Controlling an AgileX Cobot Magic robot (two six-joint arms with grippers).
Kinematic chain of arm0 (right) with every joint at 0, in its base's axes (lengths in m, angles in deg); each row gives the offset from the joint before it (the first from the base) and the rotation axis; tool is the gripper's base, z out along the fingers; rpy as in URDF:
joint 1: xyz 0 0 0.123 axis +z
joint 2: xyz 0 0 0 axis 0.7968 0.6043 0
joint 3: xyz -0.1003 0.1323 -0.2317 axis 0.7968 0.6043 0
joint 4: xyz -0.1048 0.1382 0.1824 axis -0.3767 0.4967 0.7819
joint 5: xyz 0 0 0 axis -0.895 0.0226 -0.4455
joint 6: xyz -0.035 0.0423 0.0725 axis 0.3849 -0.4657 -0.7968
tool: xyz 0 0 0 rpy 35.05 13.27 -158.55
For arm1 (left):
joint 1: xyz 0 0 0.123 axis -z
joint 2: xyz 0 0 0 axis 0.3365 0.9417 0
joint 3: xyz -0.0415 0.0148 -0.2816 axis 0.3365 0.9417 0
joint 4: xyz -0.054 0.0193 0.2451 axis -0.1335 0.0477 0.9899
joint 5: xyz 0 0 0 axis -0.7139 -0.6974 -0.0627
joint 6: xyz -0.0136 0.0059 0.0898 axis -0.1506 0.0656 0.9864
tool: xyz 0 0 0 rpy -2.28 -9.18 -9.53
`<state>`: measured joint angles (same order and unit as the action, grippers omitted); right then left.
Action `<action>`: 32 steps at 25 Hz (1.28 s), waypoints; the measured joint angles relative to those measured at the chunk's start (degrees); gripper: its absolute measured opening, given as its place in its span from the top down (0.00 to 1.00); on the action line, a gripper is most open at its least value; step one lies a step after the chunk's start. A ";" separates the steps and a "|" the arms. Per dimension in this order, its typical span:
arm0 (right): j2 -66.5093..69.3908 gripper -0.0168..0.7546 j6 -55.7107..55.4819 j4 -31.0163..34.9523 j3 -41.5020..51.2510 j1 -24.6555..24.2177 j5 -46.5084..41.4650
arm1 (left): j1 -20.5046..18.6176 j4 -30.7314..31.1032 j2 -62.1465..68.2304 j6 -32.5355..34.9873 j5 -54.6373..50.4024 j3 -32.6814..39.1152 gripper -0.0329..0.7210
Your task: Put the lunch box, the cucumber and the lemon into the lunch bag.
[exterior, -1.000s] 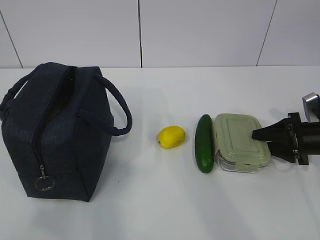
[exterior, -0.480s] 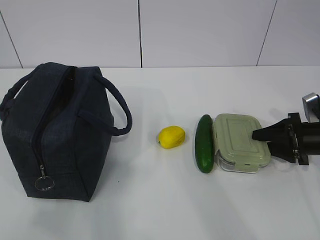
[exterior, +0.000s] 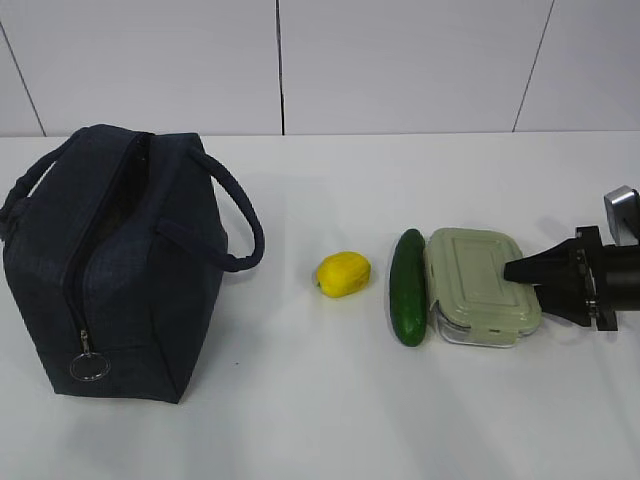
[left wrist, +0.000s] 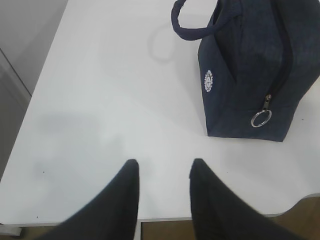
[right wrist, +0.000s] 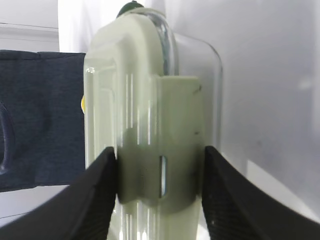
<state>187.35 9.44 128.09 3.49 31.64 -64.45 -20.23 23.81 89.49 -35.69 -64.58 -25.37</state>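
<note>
White table (exterior: 300, 420) — right gripper (right wrist: 160, 172) closing on lunch box (exterior: 482, 285) at its 3 o'clock end, left gripper (left wrist: 162, 172) spread, empty.

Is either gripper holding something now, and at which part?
The right gripper is still closing its fingers on the clip-latch end of the sage-green lidded lunch box. The left gripper is open over bare table, holding nothing.

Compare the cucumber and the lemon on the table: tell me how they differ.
The cucumber is dark green; the lemon is bright yellow. The cucumber is long and slim, the lemon short and oval. The cucumber lies right against the lunch box; the lemon sits apart, on the side toward the lunch bag. Both rest on the white table, outside the bag, and neither is touched by a gripper.
</note>
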 joint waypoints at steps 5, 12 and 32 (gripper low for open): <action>0.00 0.48 0.00 -0.18 0.00 0.00 -0.09 | 0.00 0.00 0.00 0.00 0.00 0.00 0.63; 0.00 0.48 0.00 0.27 0.00 0.00 -0.13 | 0.00 0.00 0.00 0.00 0.00 0.00 0.63; -2.38 0.48 0.34 0.61 0.00 0.00 2.36 | 0.00 0.00 0.00 0.00 0.00 0.00 0.63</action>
<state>184.97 9.78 128.70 3.49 31.64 -62.09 -20.23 23.81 89.49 -35.69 -64.58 -25.37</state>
